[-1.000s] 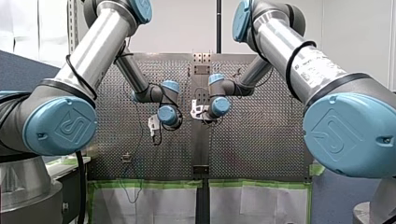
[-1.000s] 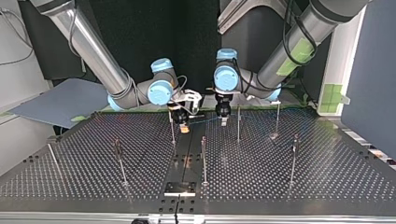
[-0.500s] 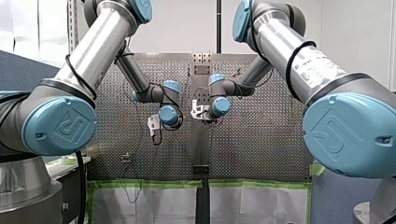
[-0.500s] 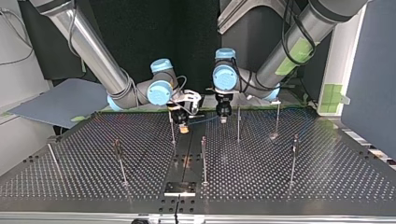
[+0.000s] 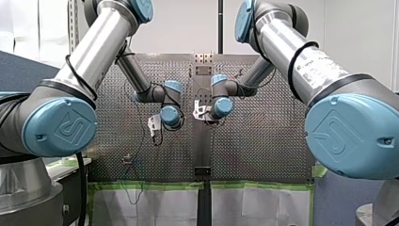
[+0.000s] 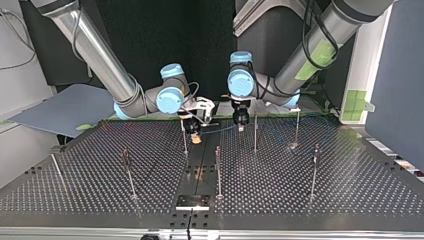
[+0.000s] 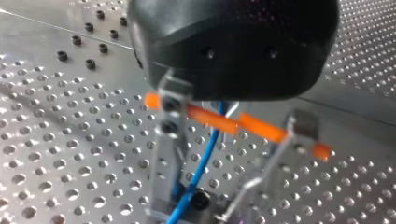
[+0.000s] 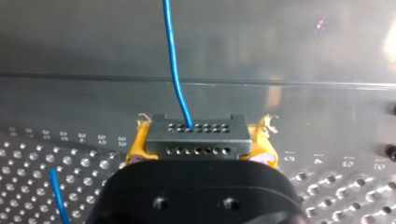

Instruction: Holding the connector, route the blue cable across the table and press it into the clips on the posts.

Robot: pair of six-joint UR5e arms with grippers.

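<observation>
Connector (image 8: 196, 136) sat clamped between the yellow pads (image 8: 140, 145) of my right gripper (image 8: 200, 148), low over the perforated table (image 8: 42, 158). Out of its face the blue cable (image 8: 175, 70) ran straight ahead of that claw. Further along, the cable passed between the metal arms (image 7: 168, 154) of a post's clip by my left gripper (image 7: 194, 210), close to one arm; these stood apart, with orange pieces across them. A thin post (image 6: 255, 134) stood just beside the left claw, a second post (image 6: 184, 141) just beside the right one
</observation>
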